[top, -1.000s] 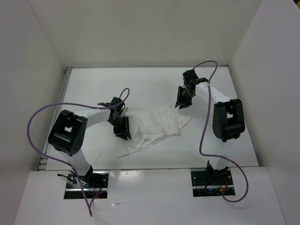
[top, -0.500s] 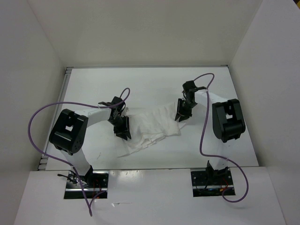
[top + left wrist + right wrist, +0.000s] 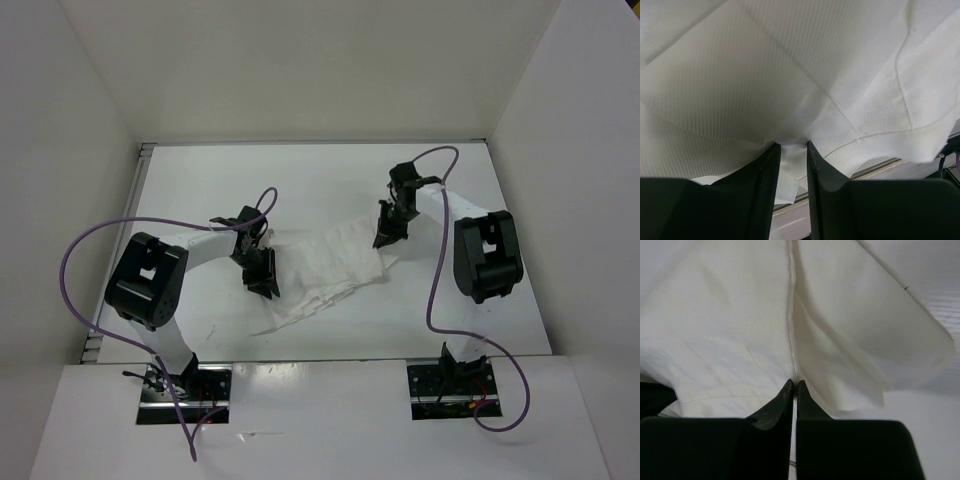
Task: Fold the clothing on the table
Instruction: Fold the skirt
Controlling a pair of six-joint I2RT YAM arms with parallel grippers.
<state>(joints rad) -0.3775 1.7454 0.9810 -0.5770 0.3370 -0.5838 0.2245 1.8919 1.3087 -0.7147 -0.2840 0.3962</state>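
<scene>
We saw the white pleated garment (image 3: pixel 325 272) lying crumpled in the middle of the table (image 3: pixel 300 180). The left gripper (image 3: pixel 792 147) pinched a bunch of its fabric; the right gripper (image 3: pixel 794 385) was clamped tight on its seam.

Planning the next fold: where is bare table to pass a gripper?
The table is bare in its far half, beyond the clothing, and in a strip along its near edge. Crowded mid-table: left gripper and right gripper both pinch it.
</scene>
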